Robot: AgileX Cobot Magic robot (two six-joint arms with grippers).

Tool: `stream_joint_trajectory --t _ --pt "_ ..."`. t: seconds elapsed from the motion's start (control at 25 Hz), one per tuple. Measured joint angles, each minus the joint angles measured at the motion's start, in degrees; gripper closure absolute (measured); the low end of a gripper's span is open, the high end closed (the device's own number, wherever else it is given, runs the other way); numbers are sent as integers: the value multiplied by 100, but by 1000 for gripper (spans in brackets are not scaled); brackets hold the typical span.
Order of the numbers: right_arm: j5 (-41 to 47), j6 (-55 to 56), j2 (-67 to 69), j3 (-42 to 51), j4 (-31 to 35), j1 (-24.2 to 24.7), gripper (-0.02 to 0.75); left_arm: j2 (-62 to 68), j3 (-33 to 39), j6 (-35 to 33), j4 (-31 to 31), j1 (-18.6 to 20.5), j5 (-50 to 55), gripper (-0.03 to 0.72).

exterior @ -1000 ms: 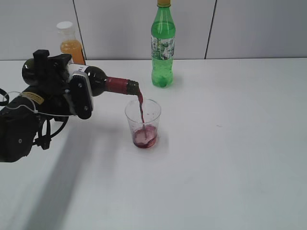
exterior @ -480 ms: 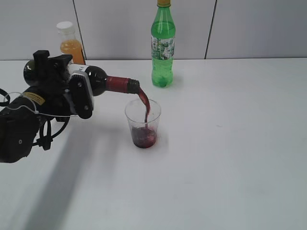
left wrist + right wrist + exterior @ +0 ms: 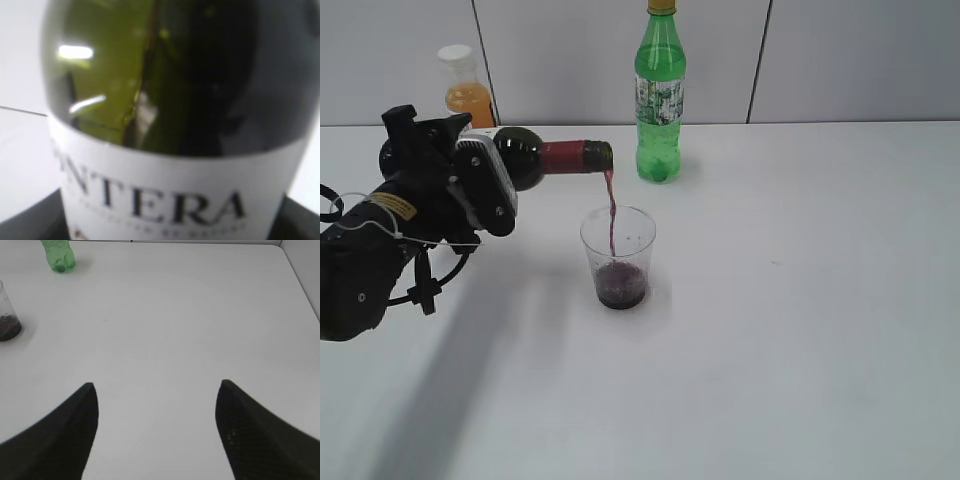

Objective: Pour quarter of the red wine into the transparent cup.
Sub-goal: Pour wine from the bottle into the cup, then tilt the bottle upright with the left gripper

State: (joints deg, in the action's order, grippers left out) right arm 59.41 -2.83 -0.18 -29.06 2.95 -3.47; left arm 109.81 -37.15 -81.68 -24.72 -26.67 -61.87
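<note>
Lab-like test bench: bare white table (image 3: 800,350), grey panelled wall (image 3: 860,60).

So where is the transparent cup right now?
Exterior view: the transparent cup stands left of centre, under the wine bottle mouth, in front of the green soda bottle.

Wine bottle (image 3: 535,160) lies sideways in the left gripper (image 3: 470,195) at left, mouth above the transparent cup (image 3: 618,257) mid-table (image 3: 800,300). Soda bottle (image 3: 660,95) stands behind the cup; juice bottle (image 3: 468,90) behind the gripper.
</note>
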Motion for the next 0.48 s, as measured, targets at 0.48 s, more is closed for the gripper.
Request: stream_joint_trajectory --t 0.48 --pt "0 0 0 0 5 0 154 0 0 3753 685 0 0 136"
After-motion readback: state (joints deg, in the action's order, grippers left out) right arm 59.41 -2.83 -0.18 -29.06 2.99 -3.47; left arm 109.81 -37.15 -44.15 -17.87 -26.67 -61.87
